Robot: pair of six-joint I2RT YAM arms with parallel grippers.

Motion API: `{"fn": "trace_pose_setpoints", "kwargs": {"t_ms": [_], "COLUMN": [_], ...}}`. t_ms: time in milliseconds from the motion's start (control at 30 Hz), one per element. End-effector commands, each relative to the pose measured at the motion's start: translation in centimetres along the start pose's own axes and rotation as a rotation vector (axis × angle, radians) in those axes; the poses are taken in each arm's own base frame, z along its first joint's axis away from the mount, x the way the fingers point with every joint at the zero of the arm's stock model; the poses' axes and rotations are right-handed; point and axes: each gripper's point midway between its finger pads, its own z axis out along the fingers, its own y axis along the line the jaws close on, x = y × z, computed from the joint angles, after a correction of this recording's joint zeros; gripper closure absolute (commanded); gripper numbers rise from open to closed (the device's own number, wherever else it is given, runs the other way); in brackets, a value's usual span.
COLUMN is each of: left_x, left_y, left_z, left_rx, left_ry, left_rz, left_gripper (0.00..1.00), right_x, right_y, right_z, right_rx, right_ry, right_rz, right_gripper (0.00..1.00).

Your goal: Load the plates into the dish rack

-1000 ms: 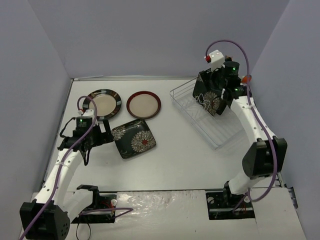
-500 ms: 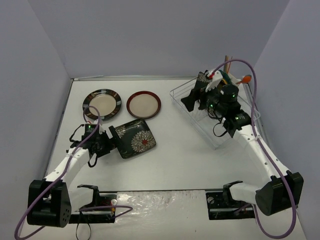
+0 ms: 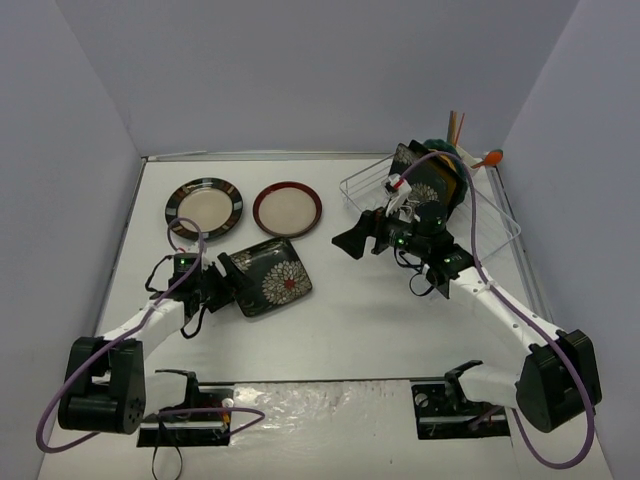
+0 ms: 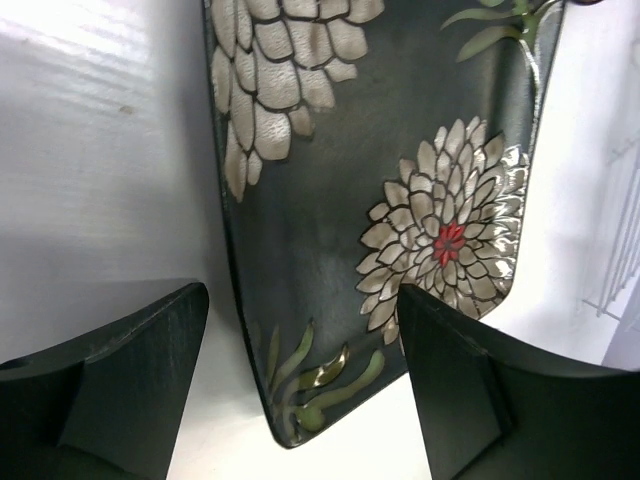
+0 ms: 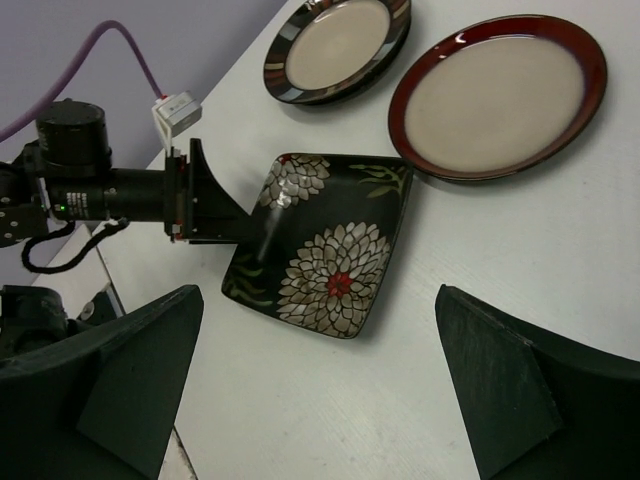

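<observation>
The black floral square plate [image 3: 270, 277] [image 4: 370, 180] [image 5: 325, 255] lies flat on the white table. My left gripper [image 3: 228, 279] [image 4: 300, 345] [image 5: 215, 205] is open and straddles the plate's near-left corner, with a gap still showing beside one finger [image 4: 130, 360]. A round plate with a striped black rim [image 3: 204, 208] [image 5: 338, 45] and one with a red-brown rim [image 3: 287, 209] [image 5: 497, 92] lie behind it. My right gripper [image 3: 358, 238] [image 5: 318, 330] hangs wide open and empty above the table, left of the dish rack [image 3: 495, 215]. Plates [image 3: 428, 182] stand on edge in the rack.
Utensils [image 3: 457, 130] stick up at the rack's far corner, by the back wall. Grey walls close in the table on the left, back and right. The arm bases [image 3: 190, 400] sit at the near edge.
My right arm has left a floral plate standing in the rack and swung down left over the table, jaws open. My left gripper has slid onto the floral plate's corner and narrowed.
</observation>
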Motion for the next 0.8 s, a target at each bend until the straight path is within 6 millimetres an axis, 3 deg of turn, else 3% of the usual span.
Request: {"fn": "trace_pose_setpoints", "kwargs": {"t_ms": [0,433,633,767], "left_x": [-1.0,0.8,0.8,0.5], "left_y": [-0.6,2.1,1.7,0.2], "left_z": [0.8,2.0,1.6,0.7], "left_rx": [0.043,-0.018,-0.002,0.046], "left_ry": [-0.049,-0.023,-0.023,-0.026], "left_rz": [-0.011,-0.042,-0.04,-0.053], "left_gripper": [0.33,0.7,0.97,1.0], "right_x": [-1.8,2.6,4.4,5.9], "right_y": [2.8,2.1,1.5,1.2], "right_z": [0.7,2.0,3.0,3.8], "right_rx": [-0.11,-0.091,-0.046,-0.014], "right_ry": [-0.081,-0.007,0.023,0.048], "right_rz": [-0.047,0.002,0.062,0.125], "right_gripper": [0.02,0.01,0.01,0.01]}}
